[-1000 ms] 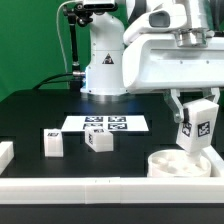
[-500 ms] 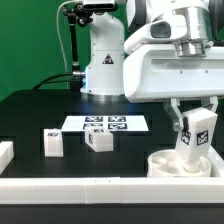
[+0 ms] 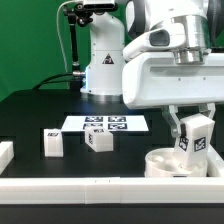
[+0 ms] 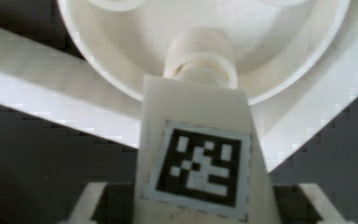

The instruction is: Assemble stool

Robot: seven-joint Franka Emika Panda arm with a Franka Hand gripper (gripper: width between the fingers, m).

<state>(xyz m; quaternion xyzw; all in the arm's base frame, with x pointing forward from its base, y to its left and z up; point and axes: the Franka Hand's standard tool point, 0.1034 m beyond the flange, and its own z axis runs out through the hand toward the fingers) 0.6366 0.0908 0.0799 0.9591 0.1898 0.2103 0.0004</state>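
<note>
My gripper (image 3: 192, 118) is shut on a white block leg (image 3: 190, 138) with a black-and-white tag and holds it upright over the round white disc seat (image 3: 165, 164) at the exterior view's right. In the wrist view the leg (image 4: 197, 140) fills the middle, its far end at a round socket of the seat (image 4: 114, 40). The gripper (image 4: 197, 205) grips it from both sides. Two more white legs lie on the black table: one (image 3: 52, 143) at the left, one (image 3: 98, 141) near the middle.
The marker board (image 3: 107, 125) lies flat behind the loose legs. A long white rail (image 3: 70, 186) runs along the front edge, with a white block (image 3: 5, 153) at the left. The robot base (image 3: 103, 60) stands at the back.
The gripper with the leg has moved down and slightly to the exterior view's left, bringing the leg's lower end onto the seat.
</note>
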